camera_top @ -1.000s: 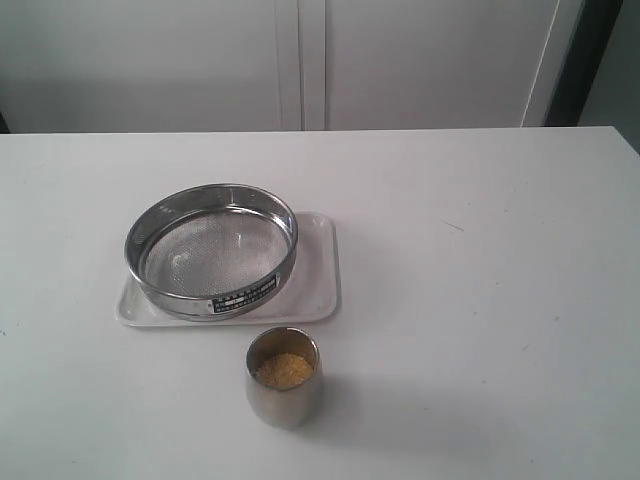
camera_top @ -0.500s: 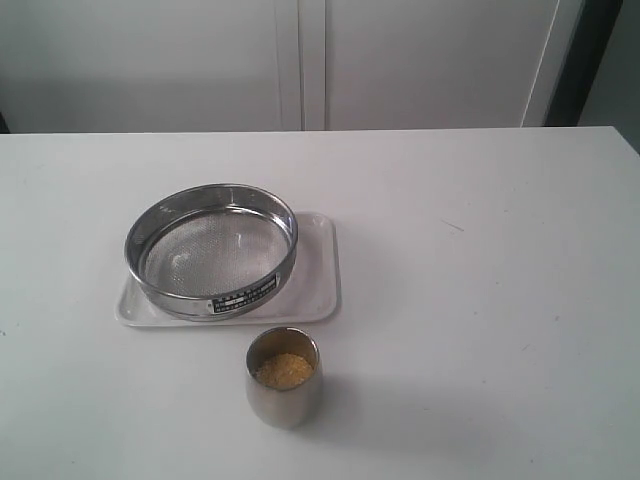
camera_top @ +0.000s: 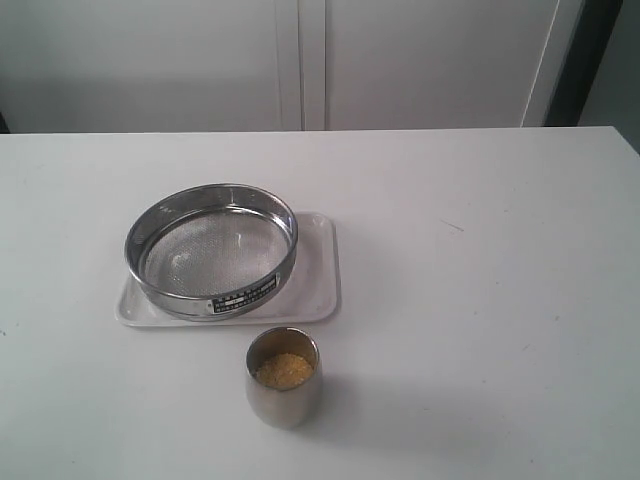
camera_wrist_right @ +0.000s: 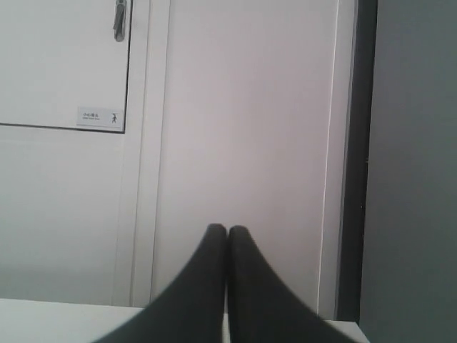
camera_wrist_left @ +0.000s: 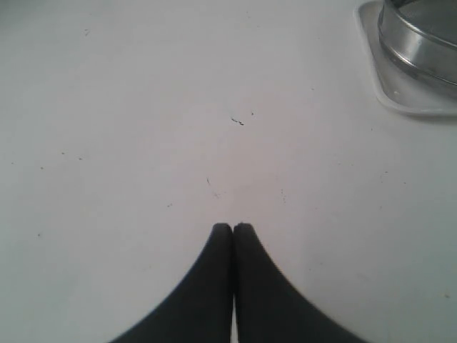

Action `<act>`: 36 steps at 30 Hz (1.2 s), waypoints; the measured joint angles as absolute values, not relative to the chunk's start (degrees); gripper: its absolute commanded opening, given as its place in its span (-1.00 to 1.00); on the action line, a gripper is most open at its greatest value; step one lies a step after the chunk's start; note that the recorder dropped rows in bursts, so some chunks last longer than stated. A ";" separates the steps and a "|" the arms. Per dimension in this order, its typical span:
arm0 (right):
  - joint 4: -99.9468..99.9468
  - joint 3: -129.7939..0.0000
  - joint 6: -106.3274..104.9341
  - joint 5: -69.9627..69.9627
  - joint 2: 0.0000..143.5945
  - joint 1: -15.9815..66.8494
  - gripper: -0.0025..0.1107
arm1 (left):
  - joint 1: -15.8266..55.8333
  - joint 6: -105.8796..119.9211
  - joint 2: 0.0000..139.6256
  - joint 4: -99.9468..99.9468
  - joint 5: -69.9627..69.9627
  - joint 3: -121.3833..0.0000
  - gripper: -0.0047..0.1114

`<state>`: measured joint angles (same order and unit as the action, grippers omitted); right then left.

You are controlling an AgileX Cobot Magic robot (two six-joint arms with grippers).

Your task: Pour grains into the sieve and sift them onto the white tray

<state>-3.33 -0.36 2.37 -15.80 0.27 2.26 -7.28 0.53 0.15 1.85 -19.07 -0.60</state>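
Note:
The round steel sieve (camera_top: pixel 211 250) rests on the white tray (camera_top: pixel 316 270), left of the table's middle; its mesh looks bare. In front of it stands a small steel cup (camera_top: pixel 284 378) holding golden-yellow grains (camera_top: pixel 284 369). Neither arm shows in the exterior view. My left gripper (camera_wrist_left: pixel 233 227) is shut with nothing in it, over bare table, with a corner of the white tray (camera_wrist_left: pixel 400 100) and the sieve's wall (camera_wrist_left: pixel 418 39) some way off. My right gripper (camera_wrist_right: pixel 227 229) is also shut and empty, facing the white cabinet doors beyond the table.
The white table (camera_top: pixel 480 280) spreads wide to the right of the tray and cup. White cabinet doors (camera_top: pixel 300 60) stand behind its far edge, with a dark gap (camera_top: pixel 590 60) at the back right. A door handle (camera_wrist_right: pixel 120 20) and a small label (camera_wrist_right: pixel 101 116) show in the right wrist view.

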 measured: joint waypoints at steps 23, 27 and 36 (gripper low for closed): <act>-3.33 -0.53 3.39 -14.94 0.27 2.26 -0.96 | -7.28 0.53 0.15 1.85 -19.07 -0.60 -0.92; -3.00 -2.50 3.39 -10.72 0.27 2.26 -0.96 | -7.28 0.53 0.15 1.85 -19.07 -0.60 -0.92; -2.73 -8.27 4.11 -4.22 1.05 2.26 -0.96 | -7.28 0.53 0.15 1.85 -19.07 -0.60 -0.92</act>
<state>-2.73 -8.27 4.11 -4.22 1.05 2.26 -7.28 0.53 0.15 1.85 -19.07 -0.60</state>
